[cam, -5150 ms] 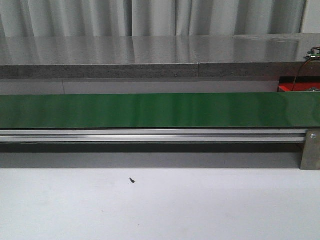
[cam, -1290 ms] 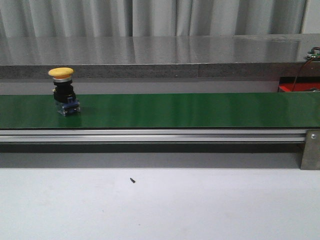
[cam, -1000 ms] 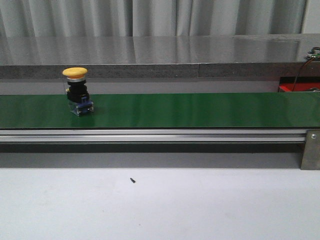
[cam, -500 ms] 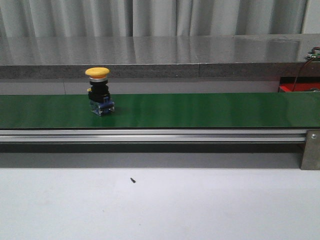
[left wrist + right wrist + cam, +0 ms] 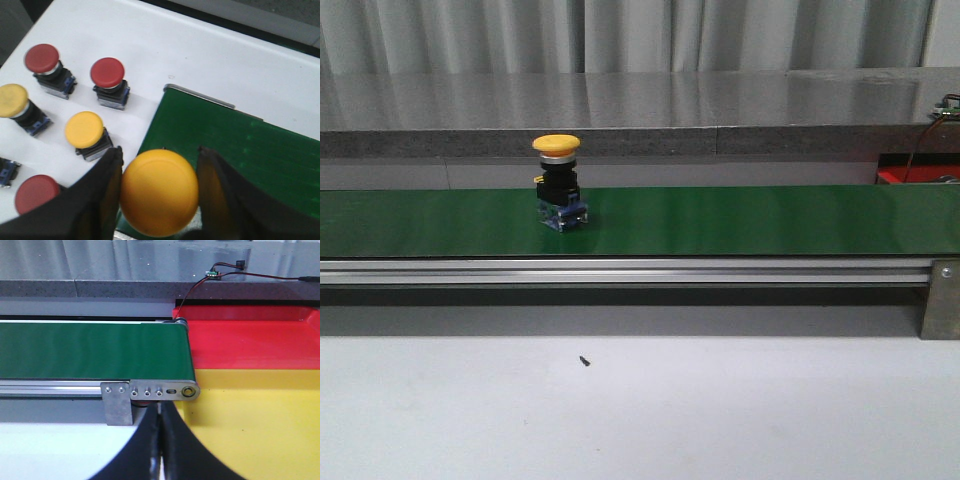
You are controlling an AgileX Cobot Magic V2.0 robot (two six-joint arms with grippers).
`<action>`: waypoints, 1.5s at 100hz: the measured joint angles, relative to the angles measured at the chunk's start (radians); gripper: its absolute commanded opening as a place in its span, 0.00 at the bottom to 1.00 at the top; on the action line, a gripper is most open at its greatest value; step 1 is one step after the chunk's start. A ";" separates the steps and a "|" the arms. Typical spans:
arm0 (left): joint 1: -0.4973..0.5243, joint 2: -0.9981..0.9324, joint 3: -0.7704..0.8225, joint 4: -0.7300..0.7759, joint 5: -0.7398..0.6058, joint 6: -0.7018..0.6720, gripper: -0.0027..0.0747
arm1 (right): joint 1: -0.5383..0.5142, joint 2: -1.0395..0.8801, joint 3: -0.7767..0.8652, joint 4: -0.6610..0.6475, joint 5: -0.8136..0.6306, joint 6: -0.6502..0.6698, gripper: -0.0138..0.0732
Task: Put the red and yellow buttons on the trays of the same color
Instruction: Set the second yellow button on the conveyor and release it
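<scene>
A yellow button (image 5: 557,185) stands upright on the green belt (image 5: 740,220), left of centre in the front view. A second yellow button (image 5: 159,192) is clamped between the fingers of the left gripper (image 5: 160,200), over the belt's near end. Spare red and yellow buttons (image 5: 84,131) sit on the white table at about nine to ten o'clock of it. The fingers of the right gripper (image 5: 161,450) are pressed together with nothing between them, and it hangs beside the belt's far end. The yellow tray (image 5: 250,420) lies at three o'clock of that gripper, with the red tray (image 5: 250,347) beyond it.

The held button is best lowered squarely onto the belt, base flat, and released only once it is seated, so that it rides upright.

Compared with half a second earlier, the button on the belt has travelled rightward; five seconds ago the belt carried nothing.
</scene>
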 measured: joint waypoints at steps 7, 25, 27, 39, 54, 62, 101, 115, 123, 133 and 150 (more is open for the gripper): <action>-0.032 0.029 -0.029 0.000 0.020 0.012 0.17 | 0.000 0.000 0.000 0.000 0.000 0.000 0.08; -0.091 0.100 -0.081 0.000 0.044 0.016 0.17 | 0.000 0.000 0.000 0.000 0.000 0.000 0.08; -0.097 0.107 -0.086 0.000 0.047 0.016 0.17 | 0.000 0.000 0.000 0.000 0.000 0.000 0.08; -0.118 0.151 -0.103 0.000 0.069 0.019 0.20 | 0.000 0.000 0.000 0.000 0.000 0.000 0.08; -0.124 0.180 -0.107 -0.005 0.091 0.022 0.48 | 0.000 0.000 0.000 0.000 0.000 0.000 0.08; -0.124 0.180 -0.109 -0.009 0.093 0.034 0.74 | 0.000 0.000 0.000 0.000 0.000 0.000 0.08; -0.145 0.151 -0.204 -0.032 0.134 0.081 0.87 | 0.000 0.000 0.000 0.000 0.000 0.000 0.08; -0.196 0.077 -0.204 -0.074 0.135 0.159 0.86 | 0.000 0.000 0.000 0.000 0.000 0.000 0.08; -0.237 0.020 -0.185 -0.083 0.105 0.176 0.86 | 0.000 0.000 0.000 0.000 0.000 0.000 0.08; -0.284 -0.062 -0.127 -0.086 0.065 0.183 0.86 | 0.000 0.000 0.000 0.000 0.000 0.000 0.08; -0.359 -0.246 0.042 -0.094 -0.033 0.185 0.79 | 0.000 0.000 0.000 0.000 0.000 0.000 0.08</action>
